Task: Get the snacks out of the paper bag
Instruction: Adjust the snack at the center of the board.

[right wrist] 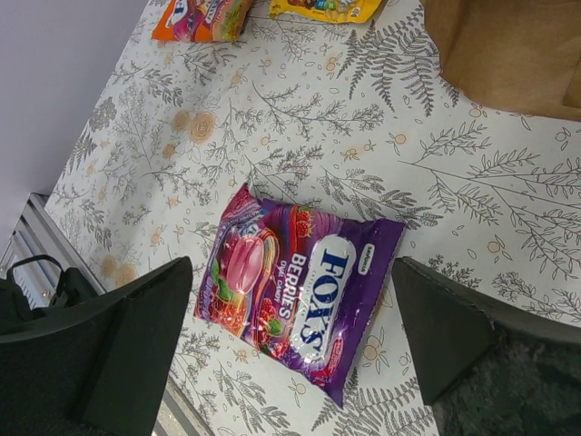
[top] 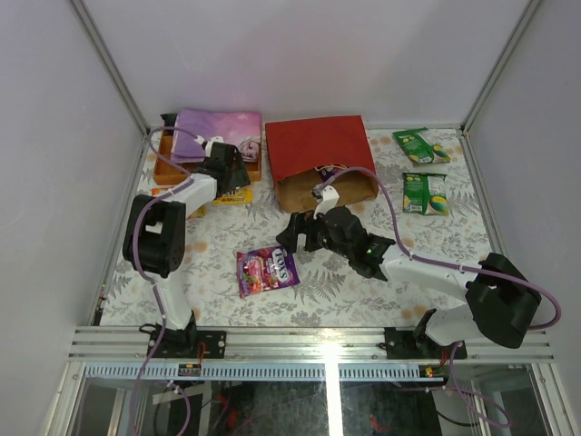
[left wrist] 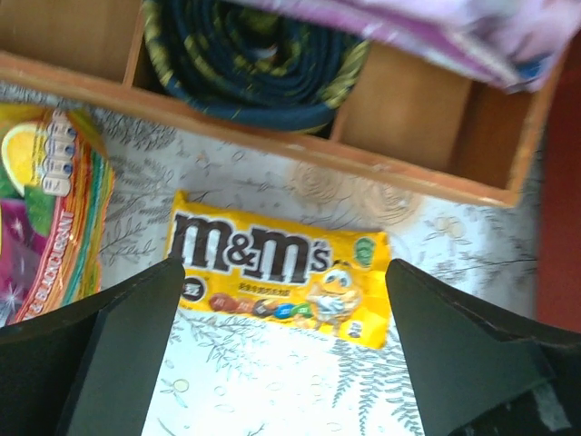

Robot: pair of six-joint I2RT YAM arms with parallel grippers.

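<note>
The paper bag (top: 318, 150) is lying on its side at the far middle of the table, mouth toward the arms. Five snacks are lying outside it:

- a green packet (top: 420, 145) and a second green packet (top: 425, 193) to its right
- the purple berry packet (right wrist: 304, 289) in front
- the M&M's packet (left wrist: 281, 268) and an orange packet (left wrist: 50, 218) beside the wooden box (left wrist: 272, 143)

The left gripper (left wrist: 283, 300) is hovering over the M&M's packet, fingers spread, gripping nothing. The right gripper (right wrist: 292, 282) is hanging above the purple one, also spread and empty. Something dark is showing at the bag's mouth (the rest of the interior is hidden), so the emptying is judged well advanced but unfinished.

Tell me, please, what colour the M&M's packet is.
The flat M&M's packet is yellow with brown lettering; left wrist view.
</note>
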